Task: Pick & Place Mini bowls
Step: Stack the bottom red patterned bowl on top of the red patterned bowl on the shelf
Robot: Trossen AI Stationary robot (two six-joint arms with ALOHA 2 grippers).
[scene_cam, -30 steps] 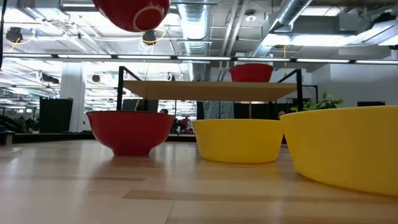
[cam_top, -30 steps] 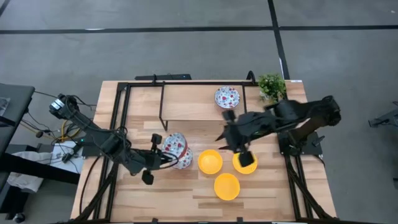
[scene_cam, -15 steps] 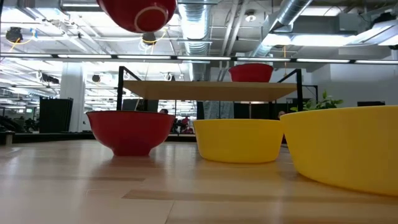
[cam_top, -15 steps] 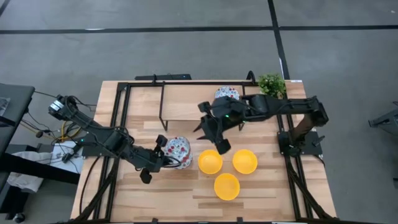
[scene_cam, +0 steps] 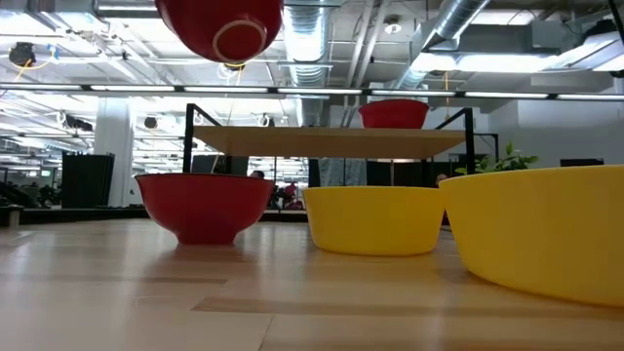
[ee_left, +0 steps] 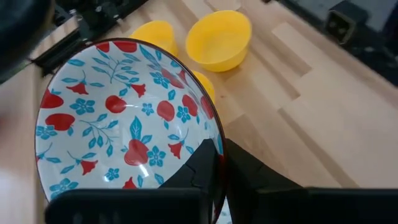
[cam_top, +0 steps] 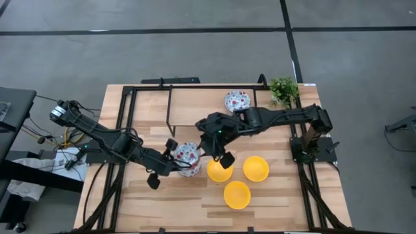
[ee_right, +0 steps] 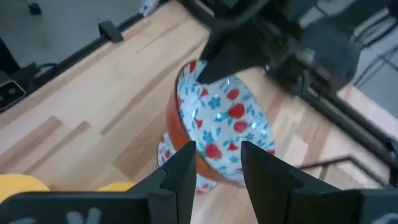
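Above the table's middle, a floral bowl [cam_top: 186,155] hangs tilted, its rim pinched by the left gripper [ee_left: 214,168], over a second floral bowl [scene_cam: 204,205] resting below. Reaching across from the right, the right gripper [ee_right: 216,163] hovers beside it, fingers apart. Three yellow bowls [cam_top: 237,194] sit empty nearby.

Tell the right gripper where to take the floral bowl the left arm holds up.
Pinch the rim of the floral bowl on the side opposite the left gripper, one finger inside, one outside. The thin rim is free there, and the open right gripper faces it.
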